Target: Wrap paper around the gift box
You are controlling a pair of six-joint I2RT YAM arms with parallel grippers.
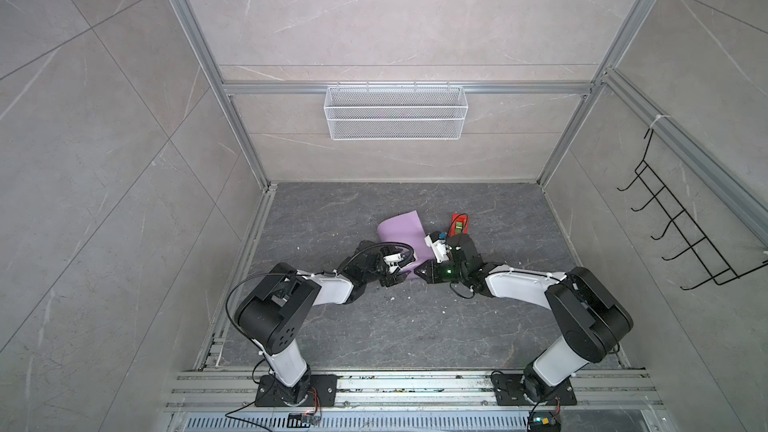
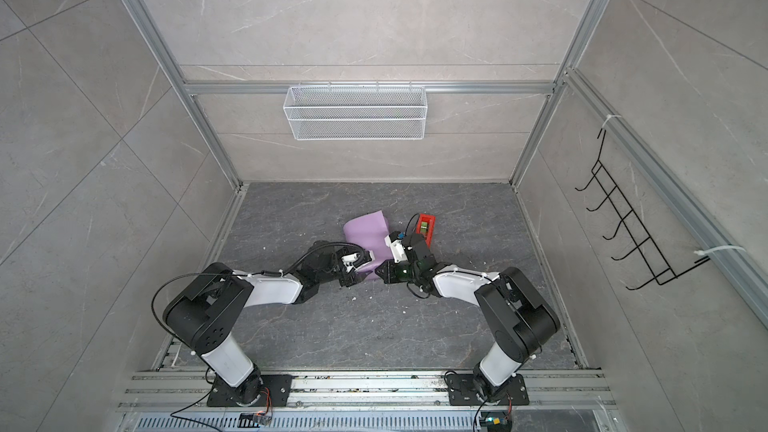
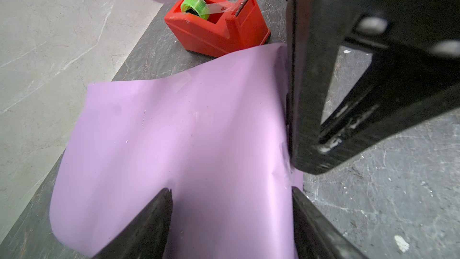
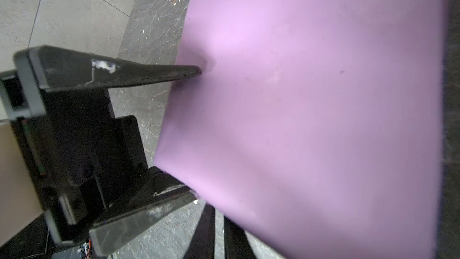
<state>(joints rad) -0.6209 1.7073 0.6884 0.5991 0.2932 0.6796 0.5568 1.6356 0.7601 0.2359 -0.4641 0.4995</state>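
We find the large, thin, lilac-purple sheet of paper (image 1: 401,230) (image 3: 186,133) lying humped on the dark grey marbled tabletop (image 1: 374,326). It sits mid-table in both top views. Its far right corner is just beside the red plastic tape dispenser (image 1: 459,224) (image 3: 216,31), which carries a green roll. What lies under the sheet is hidden.

The left gripper (image 4: 198,133) (image 1: 392,278) is released. Its black fingers stand wide apart, and both tips touch the sheet's near left edge, one of them denting it.

The right gripper (image 3: 306,165) (image 1: 419,274) is clenched, with its tip against the sheet's near right edge. We cannot tell whether paper is nipped between its fingers.

The two grippers face each other, near but apart.
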